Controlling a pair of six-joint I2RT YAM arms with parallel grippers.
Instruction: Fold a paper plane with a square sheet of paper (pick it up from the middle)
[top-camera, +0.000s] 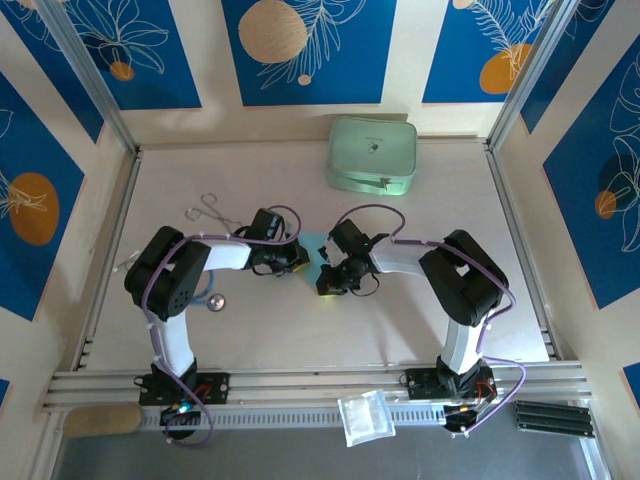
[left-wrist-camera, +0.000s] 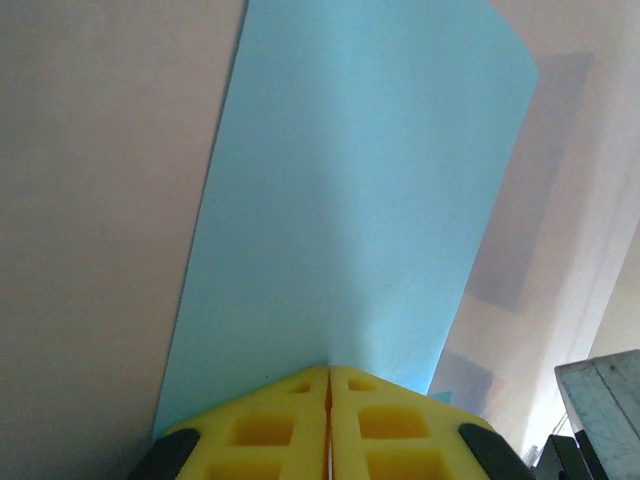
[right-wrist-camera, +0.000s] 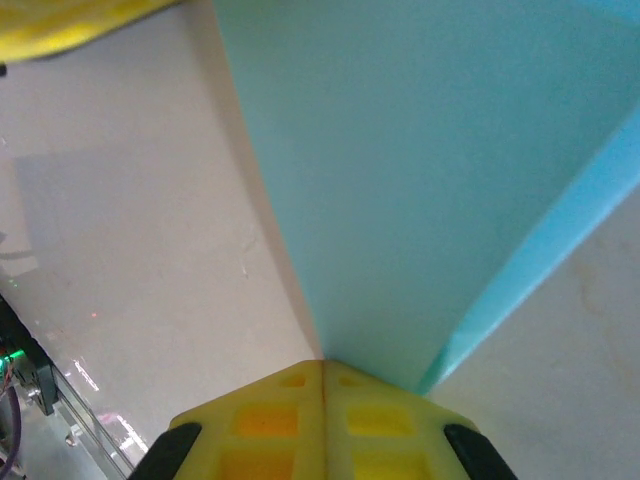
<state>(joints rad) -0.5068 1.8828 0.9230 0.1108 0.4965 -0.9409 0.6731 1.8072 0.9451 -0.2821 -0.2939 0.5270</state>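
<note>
**Two end effectors pinching one blue sheet between them**

The left end effector (left-wrist-camera: 328, 372) is pressing its yellow pads (left-wrist-camera: 270, 432) flat together on one edge of the square sheet of paper (left-wrist-camera: 350, 200). The right end effector (right-wrist-camera: 322, 365) is doing the same on another edge, so neither is showing any gap beyond the paper itself. The sheet is resting between the two of them on the middle of the worktop (top-camera: 300, 335). As far as I am judging it, it is lying on the worktop rather than lifted, with its shadow falling on the surface beside it. From the right wrist a second, brighter layer is showing along one side, so I am taking the sheet to be partly doubled over; how sharp that crease is, I cannot tell.

This is looking like featherweight, limp stuff. It is going to sag, flutter and slide out of smooth pads, and any tug from both sides is risking a tear or a stray wrinkle. Edges and corners, gripped lightly and close to a fold line, are seeming the safest places to take hold.

The worktop is looking pale, smooth and matt, offering little friction. A mint-green case (top-camera: 372, 153) is sitting well apart at the far side, forceps (top-camera: 208, 208) are lying off to the left, and blue wall panels (top-camera: 305, 50) with white leaves and orange discs are closing in the space on three sides
</note>
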